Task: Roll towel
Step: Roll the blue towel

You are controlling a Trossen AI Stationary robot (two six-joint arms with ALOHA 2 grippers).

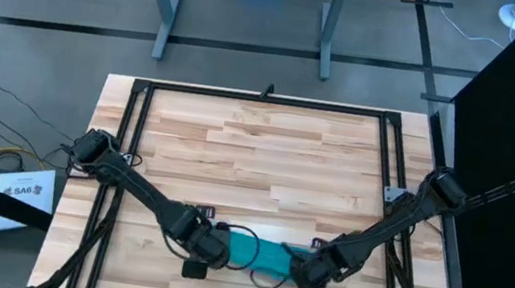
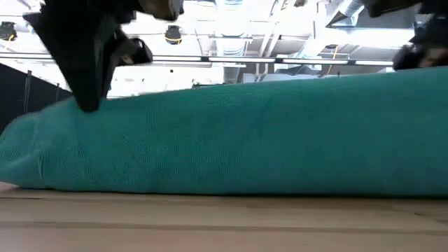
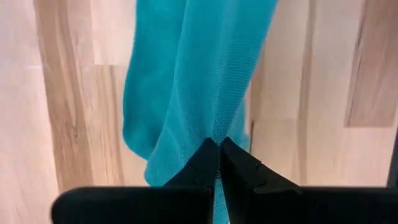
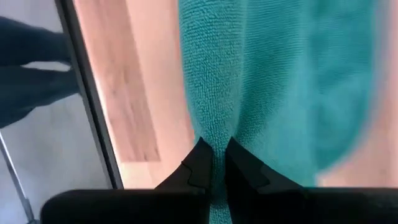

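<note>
Your towel (image 1: 257,253) lies bunched into a loose roll on the desk (image 1: 266,155); left pincer (image 3: 217,146) and right pincer (image 4: 214,146) each pinch an end; tightening looks unfinished.

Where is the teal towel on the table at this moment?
In the high view, the towel lies bunched near the table's front edge, about the middle, stretched between the left end effector and the right end effector, each pinching one end.
</note>
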